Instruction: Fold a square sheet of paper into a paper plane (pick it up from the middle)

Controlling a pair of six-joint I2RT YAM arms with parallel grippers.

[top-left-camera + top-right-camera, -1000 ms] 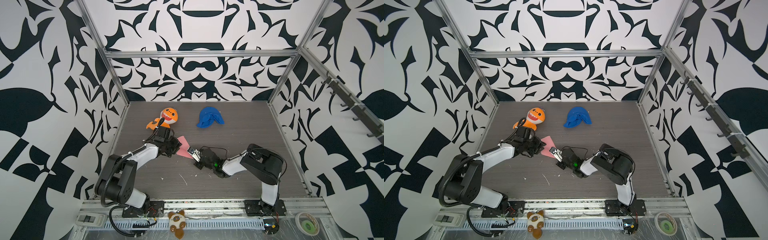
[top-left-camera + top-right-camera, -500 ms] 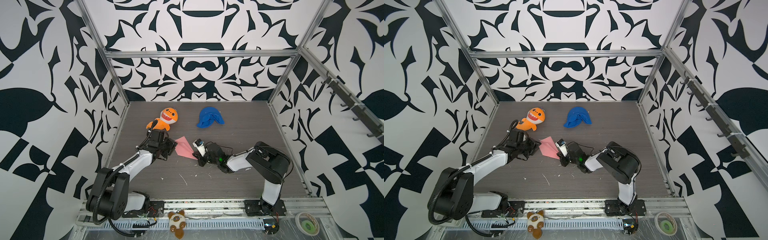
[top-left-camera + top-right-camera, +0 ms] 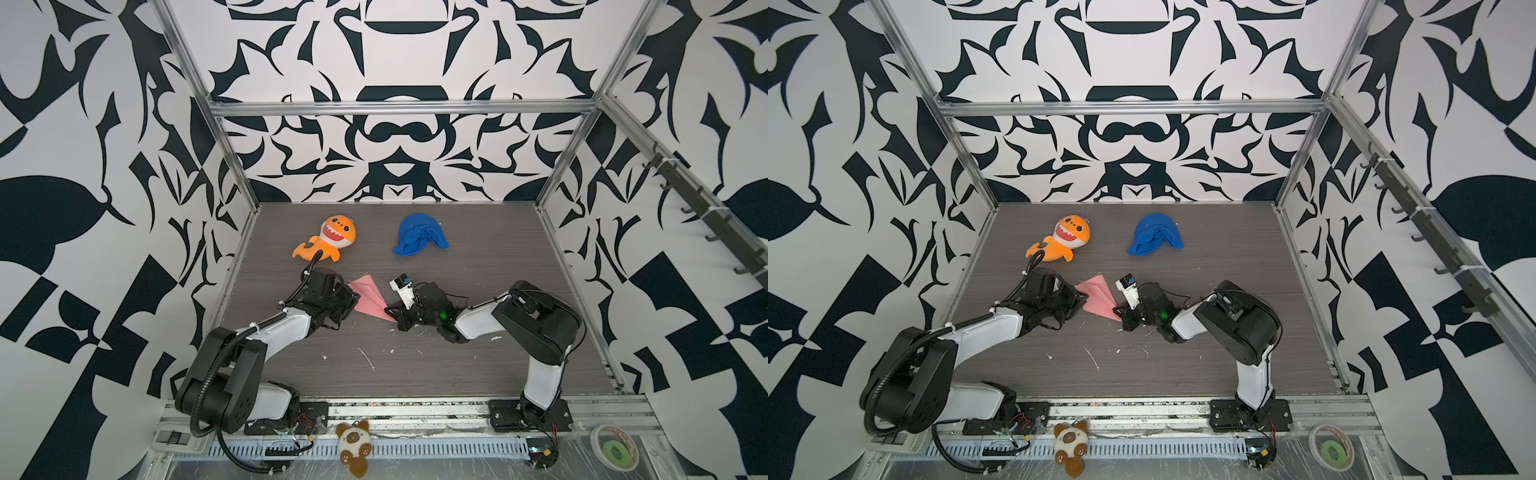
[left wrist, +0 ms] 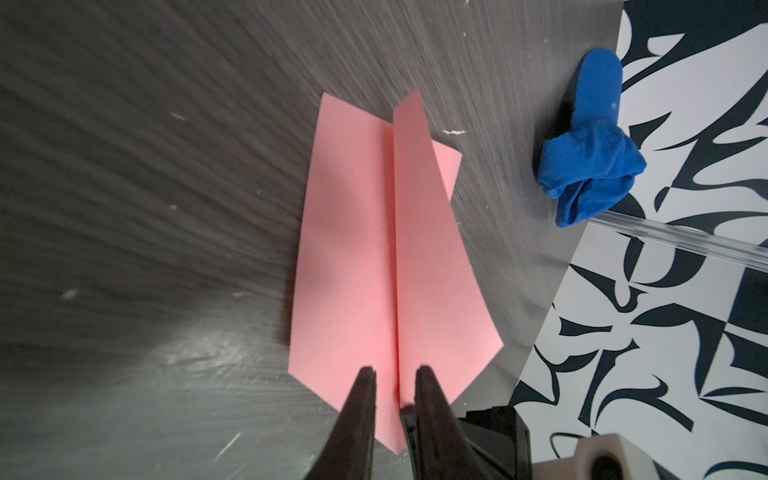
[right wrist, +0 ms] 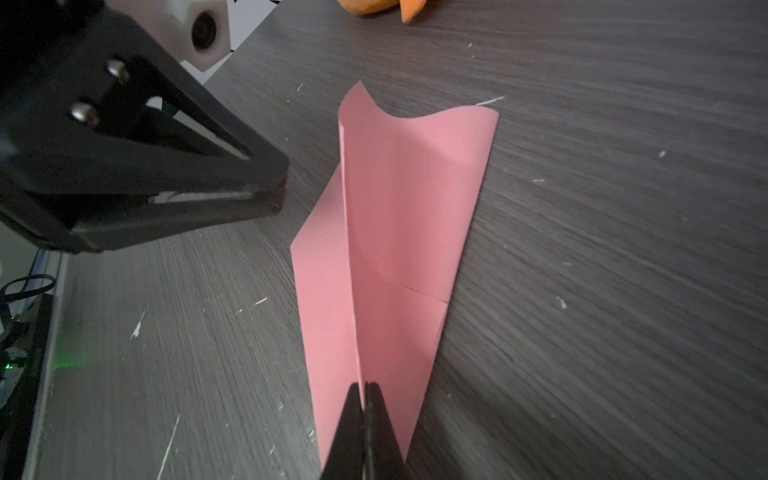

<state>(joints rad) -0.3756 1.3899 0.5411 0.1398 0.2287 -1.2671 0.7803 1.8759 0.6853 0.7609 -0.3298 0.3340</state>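
Between the two grippers, on the dark wood-grain tabletop (image 3: 457,353), the pink paper plane (image 3: 369,298) is seen lying nearer the arm bases than the orange shark plush (image 3: 332,239) and the blue cloth (image 3: 417,237). Its nose end is pinched by the right gripper (image 5: 365,390), whose jaws are pressed together on the raised central ridge. The left gripper (image 5: 281,190) is placed just beside the edge of one wing, its jaws nearly together with only a slit between them and nothing held (in the left wrist view the crease shows between its fingertips (image 4: 361,395), but contact cannot be judged there). The paper is judged to be very light, thin and easily creased. One wing lies limp and flat, the other is curled upward, and stiffness is expected only along the layered ridge. The plane is likely to slide on the smooth tabletop if pushed. A hold is best taken on the ridge about midway along, with light pressure, since a pinch on a wing would probably be pressed in as an unwanted crease.
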